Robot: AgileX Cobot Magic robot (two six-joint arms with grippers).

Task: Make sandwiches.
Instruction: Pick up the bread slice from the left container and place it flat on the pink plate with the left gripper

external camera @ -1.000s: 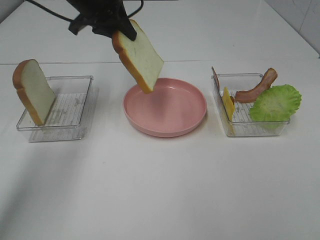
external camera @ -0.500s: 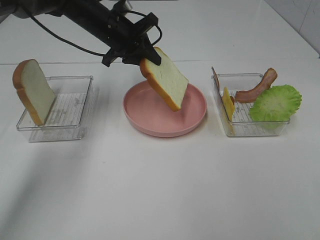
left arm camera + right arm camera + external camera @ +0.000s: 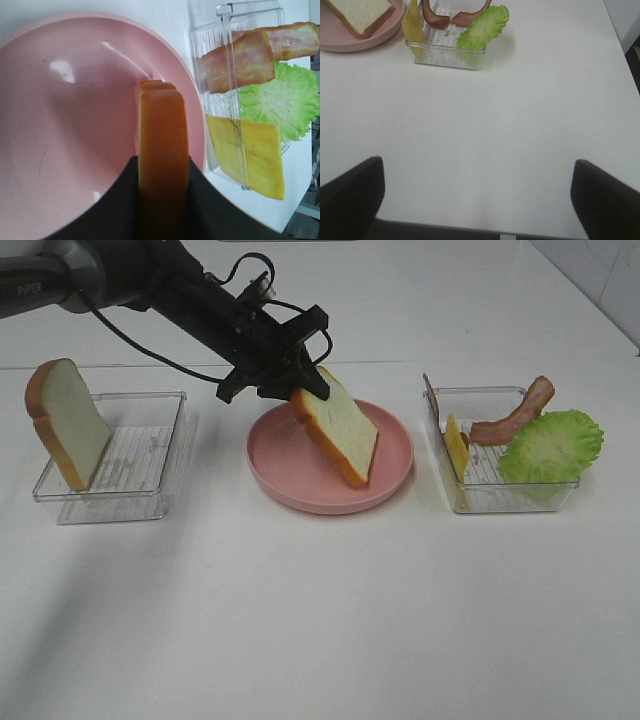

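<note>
Holding: the left pincer is clamped on the top crust of a white bread slice. The slice hangs tilted over the pink plate, its lower corner toward the plate's 4 o'clock. Whether it touches, I cannot tell.
Risk, tipping: let go at this steep tilt, the slice could flop either way or lean on the rim instead of lying flat.
Risk, overshoot: the low corner is near the rim, so a release there could leave the bread hanging off the plate.
Risk, sticking: soft crust pinched hard may cling to a pad and get dragged upward.
Left clear tray, 9 o'clock of the plate: a second bread slice, standing on edge at its left end.
Plate, centre: nothing lying flat in it yet.
Right clear tray, 3 o'clock of the plate: cheese square on edge at the left wall, bacon strip arched across the back, lettuce leaf propped at the right.
Right pincer: spread wide, empty, over bare table, well apart from the trays.
</note>
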